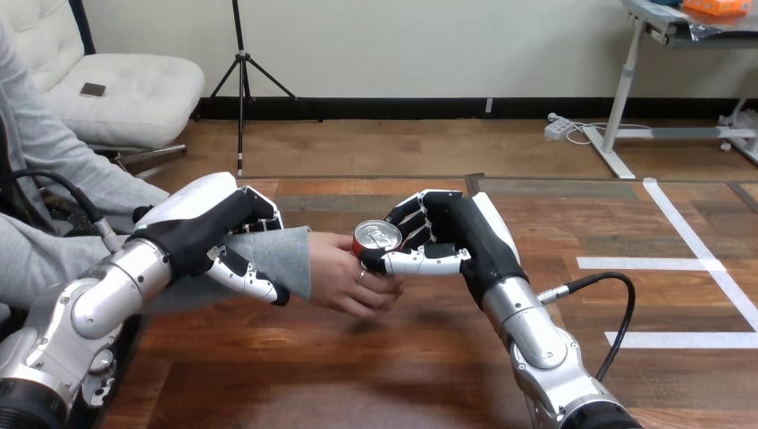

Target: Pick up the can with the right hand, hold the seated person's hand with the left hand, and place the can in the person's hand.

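A red can (374,239) with a silver top is upright above the table's middle. My right hand (451,237) is shut on it, fingers behind and thumb in front. The person's hand (344,277) comes in from the left, back of the hand to the camera, fingers around the can's lower part, holding it. My left hand (207,231) lies over the person's grey-sleeved forearm (284,257), with fingers curled over the top and the thumb below, so it is shut on the forearm near the wrist.
The wooden table (357,375) spreads below both arms. White tape lines (706,264) mark its right part. A black cable (617,313) loops beside my right forearm.
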Motion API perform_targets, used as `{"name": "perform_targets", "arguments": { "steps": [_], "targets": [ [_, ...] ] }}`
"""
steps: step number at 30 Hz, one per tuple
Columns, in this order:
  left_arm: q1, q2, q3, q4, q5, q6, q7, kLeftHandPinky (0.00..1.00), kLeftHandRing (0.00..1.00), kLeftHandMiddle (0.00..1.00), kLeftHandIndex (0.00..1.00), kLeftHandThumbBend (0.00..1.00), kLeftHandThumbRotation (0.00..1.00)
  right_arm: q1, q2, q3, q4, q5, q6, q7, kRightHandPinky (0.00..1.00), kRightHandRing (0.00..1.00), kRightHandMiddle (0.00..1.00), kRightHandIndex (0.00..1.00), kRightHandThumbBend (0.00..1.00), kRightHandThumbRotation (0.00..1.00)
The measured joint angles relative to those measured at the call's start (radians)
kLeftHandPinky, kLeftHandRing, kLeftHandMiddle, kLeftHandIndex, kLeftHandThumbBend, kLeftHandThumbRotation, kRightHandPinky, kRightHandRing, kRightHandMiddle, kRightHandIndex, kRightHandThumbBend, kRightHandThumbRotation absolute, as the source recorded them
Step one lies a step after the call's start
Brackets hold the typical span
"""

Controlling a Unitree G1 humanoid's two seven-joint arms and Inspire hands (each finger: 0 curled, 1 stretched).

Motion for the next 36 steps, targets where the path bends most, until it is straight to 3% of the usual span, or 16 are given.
{"name": "perform_targets", "arguments": {
  "steps": [7, 13, 19, 26, 30, 36],
  "targets": [
    [0.0, 0.0, 0.0, 0.0, 0.0, 0.007, 0.0, 0.25, 0.32, 0.4, 0.42, 0.75, 0.0, 0.0, -0.001, -0.001, -0.021, 0.002, 0.016, 0.017, 0.39, 0.45, 0.47, 0.5, 0.9, 0.09],
    [0.0, 0.0, 0.0, -0.004, 0.0, 0.015, -0.004, 0.29, 0.38, 0.47, 0.49, 0.75, 0.0, -0.001, -0.003, -0.002, -0.032, 0.004, 0.027, 0.028, 0.43, 0.49, 0.51, 0.54, 0.93, 0.28],
    [0.002, 0.001, 0.0, -0.01, 0.0, 0.016, -0.004, 0.4, 0.49, 0.54, 0.54, 0.76, 0.0, -0.001, -0.004, -0.004, -0.046, 0.005, 0.036, 0.037, 0.48, 0.54, 0.56, 0.58, 0.92, 0.44],
    [0.015, 0.002, 0.0, -0.036, 0.012, 0.014, 0.016, 0.53, 0.61, 0.62, 0.61, 0.75, 0.08, -0.001, -0.004, -0.004, -0.079, 0.013, 0.041, 0.052, 0.54, 0.61, 0.62, 0.65, 0.95, 0.63],
    [0.025, 0.002, 0.0, -0.057, 0.017, 0.012, 0.028, 0.56, 0.64, 0.66, 0.65, 0.75, 0.13, -0.002, -0.002, -0.003, -0.107, 0.016, 0.041, 0.059, 0.56, 0.64, 0.66, 0.69, 0.98, 0.72],
    [0.045, 0.002, 0.001, -0.091, 0.021, -0.004, 0.05, 0.57, 0.66, 0.7, 0.68, 0.75, 0.19, -0.011, -0.003, -0.003, -0.149, 0.028, 0.041, 0.075, 0.57, 0.67, 0.69, 0.72, 1.0, 0.79]
  ]
}}
